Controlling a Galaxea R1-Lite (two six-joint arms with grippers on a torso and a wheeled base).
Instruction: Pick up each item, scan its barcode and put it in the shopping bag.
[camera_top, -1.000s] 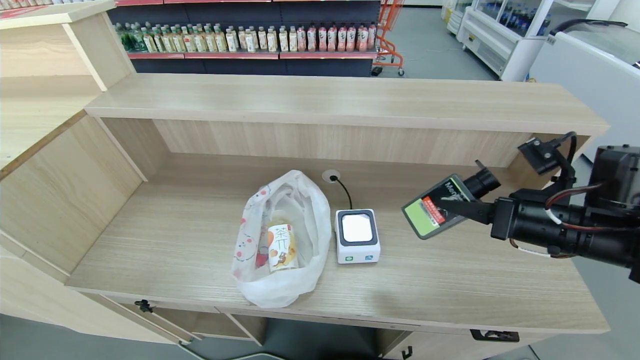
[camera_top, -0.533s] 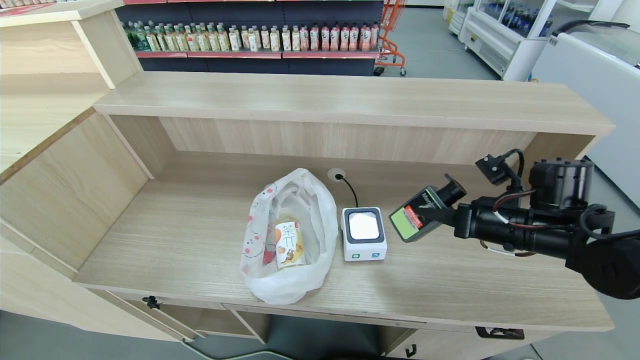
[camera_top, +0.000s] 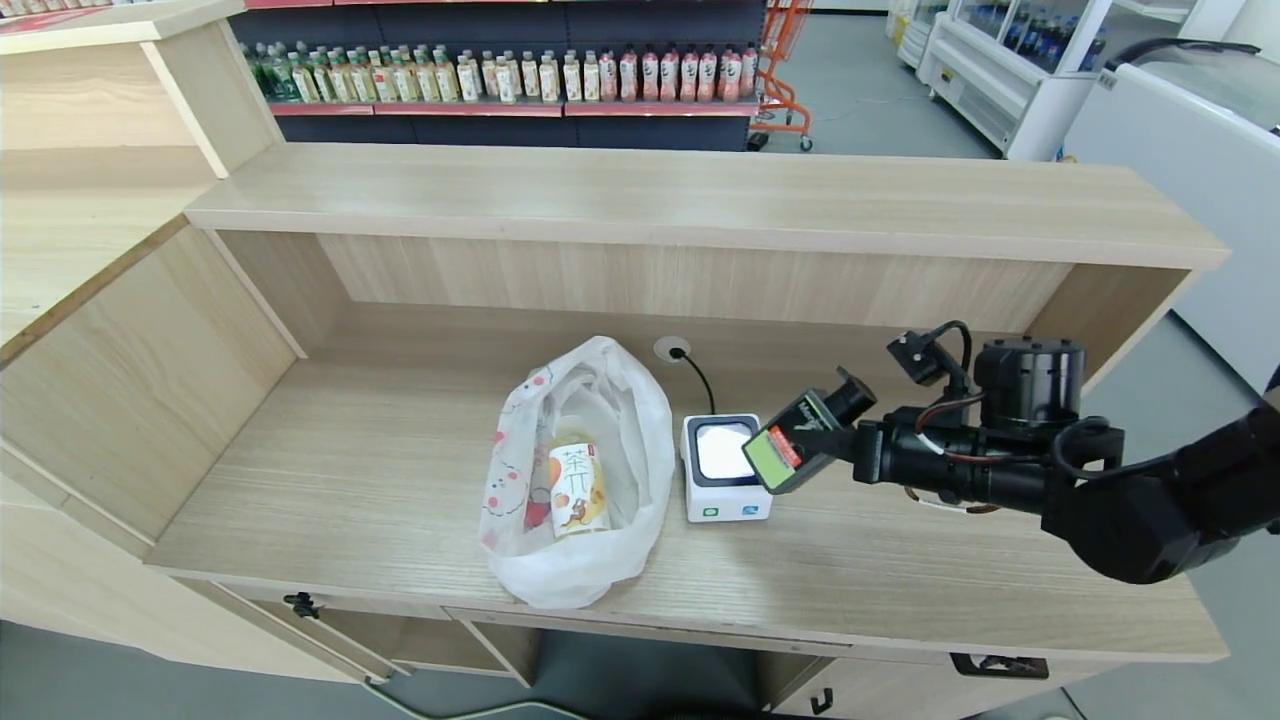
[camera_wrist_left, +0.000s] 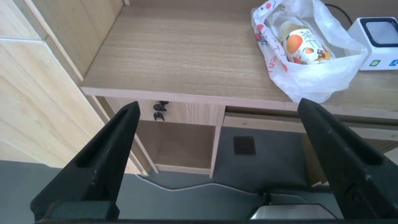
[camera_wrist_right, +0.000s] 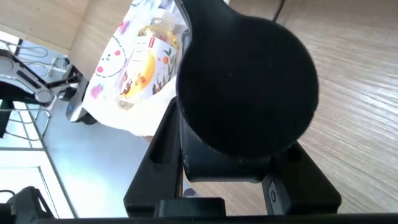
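Shopping bag (camera_top: 575, 565), thin white plastic with red cartoon prints, lies mouth-open on the light wood checkout counter (camera_top: 350, 470), near the front edge and left of centre. It also shows in the left wrist view (camera_wrist_left: 314, 78) and the right wrist view (camera_wrist_right: 115, 93).

Right gripper (camera_top: 815, 440) comes in from the right above the counter, fingers closed around a small dark bottle with a green and red label (camera_top: 775, 462). The bottle is held sideways, cap end toward the arm. In the head view its green label end overlaps the right edge of the scanner; touching or not, can't tell. In the right wrist view its black round end (camera_wrist_right: 249, 81) sits close to the lens.

Left gripper (camera_wrist_left: 221, 155) is higher than and in front of the counter's front edge, fingers wide apart, nothing in them.

White square barcode scanner with a dark-framed window (camera_top: 715, 505) stands just right of the bag. A thin black cable (camera_top: 695, 380) runs from it back to a round grommet hole (camera_top: 672, 349).

Inside the bag lies a clear drink bottle with an orange-yellow label (camera_top: 578, 490), cap pointing to the back.
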